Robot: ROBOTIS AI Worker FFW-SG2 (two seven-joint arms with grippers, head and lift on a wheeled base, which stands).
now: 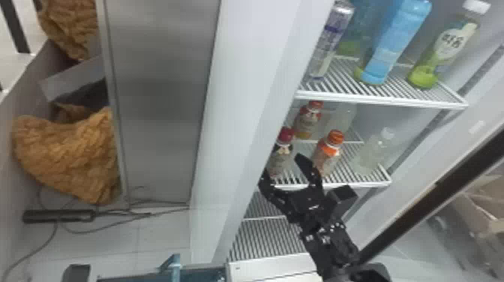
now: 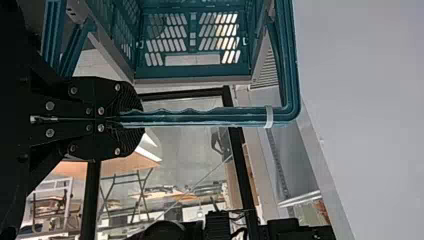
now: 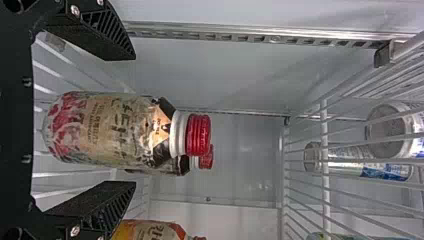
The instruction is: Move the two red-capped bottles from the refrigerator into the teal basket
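The nearer red-capped bottle (image 1: pixel 280 160) stands upright at the left of the fridge's middle shelf; behind it is the second red-capped bottle (image 1: pixel 307 122). My right gripper (image 1: pixel 282 168) is open at the shelf front, its fingers on either side of the nearer bottle. In the right wrist view that bottle (image 3: pixel 95 130) lies between the open fingers of the right gripper (image 3: pixel 134 121), with gaps on both sides, and partly hides the rear bottle (image 3: pixel 177 166). The teal basket (image 1: pixel 161 276) is at the head view's bottom edge. In the left wrist view my left gripper (image 2: pixel 131 119) is shut on the handle of the basket (image 2: pixel 192 71).
An orange-capped bottle (image 1: pixel 327 157) stands just right of the right gripper, with a clear bottle (image 1: pixel 371 153) farther right. The shelf above (image 1: pixel 382 98) holds a can and taller bottles. The fridge's left side wall (image 1: pixel 240 112) rises close beside the nearer bottle.
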